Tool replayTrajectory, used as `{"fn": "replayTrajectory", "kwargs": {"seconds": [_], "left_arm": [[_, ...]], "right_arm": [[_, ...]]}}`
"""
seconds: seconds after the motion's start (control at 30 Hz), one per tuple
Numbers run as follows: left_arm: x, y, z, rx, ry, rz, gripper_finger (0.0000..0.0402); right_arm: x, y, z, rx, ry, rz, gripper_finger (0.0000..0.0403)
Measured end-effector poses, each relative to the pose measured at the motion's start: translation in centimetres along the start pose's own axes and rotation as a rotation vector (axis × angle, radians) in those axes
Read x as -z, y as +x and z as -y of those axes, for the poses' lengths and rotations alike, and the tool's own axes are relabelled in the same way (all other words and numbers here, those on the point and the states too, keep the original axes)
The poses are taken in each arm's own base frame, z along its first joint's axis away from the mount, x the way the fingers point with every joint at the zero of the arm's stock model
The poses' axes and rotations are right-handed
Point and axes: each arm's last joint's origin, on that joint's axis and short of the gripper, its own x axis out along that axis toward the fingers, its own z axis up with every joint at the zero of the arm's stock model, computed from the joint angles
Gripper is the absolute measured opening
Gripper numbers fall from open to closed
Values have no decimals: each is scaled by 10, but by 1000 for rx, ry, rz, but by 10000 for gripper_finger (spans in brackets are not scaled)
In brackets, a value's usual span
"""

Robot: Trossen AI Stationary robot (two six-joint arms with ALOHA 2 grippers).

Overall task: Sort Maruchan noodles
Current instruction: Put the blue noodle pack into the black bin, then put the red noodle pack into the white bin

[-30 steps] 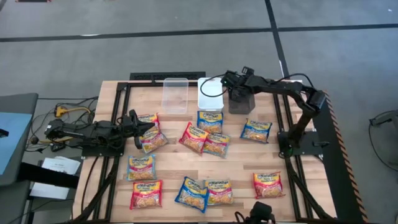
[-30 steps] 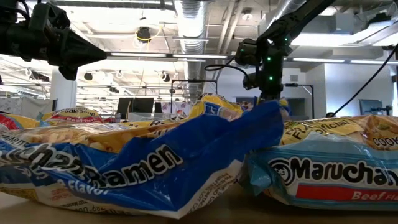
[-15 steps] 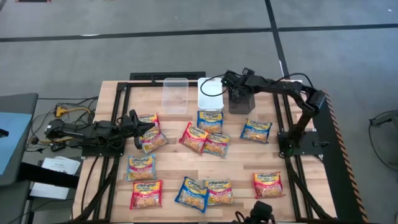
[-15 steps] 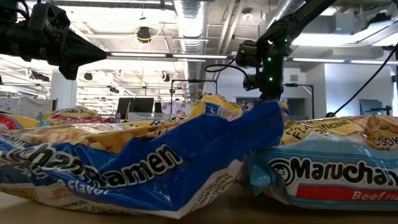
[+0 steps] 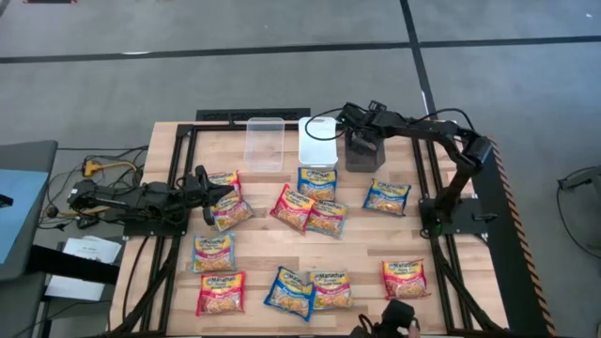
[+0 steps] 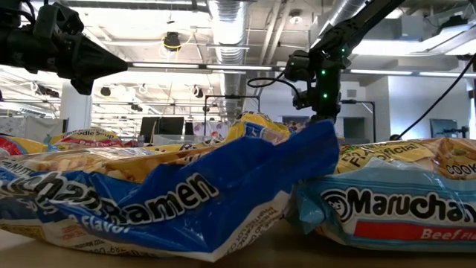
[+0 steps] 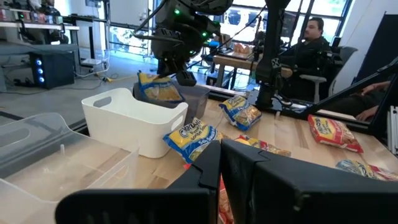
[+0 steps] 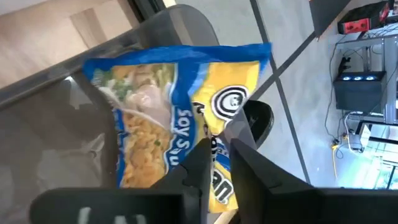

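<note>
Your right claw (image 8: 214,149), fingers barely parted around the blue-and-yellow plastic noodle packet (image 8: 180,112) over the dark translucent bin (image 7: 193,99), may drag it out when lifting.

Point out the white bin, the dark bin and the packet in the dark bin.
white bin (image 7: 127,121): left wrist view, front wall.
dark bin (image 5: 362,153): high view, wall.
packet in the dark bin (image 8: 155,118): right wrist view, printed face.

At the back edge of my desk (image 5: 178,141) I see three bins in a row: the clear bin (image 5: 264,143) on the left, the white bin (image 5: 316,141) in the middle, the dark bin (image 5: 363,151) on the right. One noodle packet (image 8: 180,118) sits in the dark bin. The other packets (image 5: 299,208) lie spread over the desk in front of the bins.
</note>
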Motion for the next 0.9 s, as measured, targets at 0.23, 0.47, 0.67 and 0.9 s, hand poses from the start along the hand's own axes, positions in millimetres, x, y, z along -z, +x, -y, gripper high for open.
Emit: {"fn": "replayTrajectory", "kwargs": {"seconds": [0.23,0.47,0.67,0.9], "left_arm": [[1,0,0,-1,5,-10,0],[1,0,0,0,8,-14,17],[1,0,0,0,15,-13,73],[-8,0,0,-37,69,77,151]], "right_arm": [[-1,-3,-2,-1,9,6,130],[-10,-29,3,-23,49,-25,153],[-21,-62,9,-39,89,-17,166],[-33,-113,17,-63,155,20,166]]}}
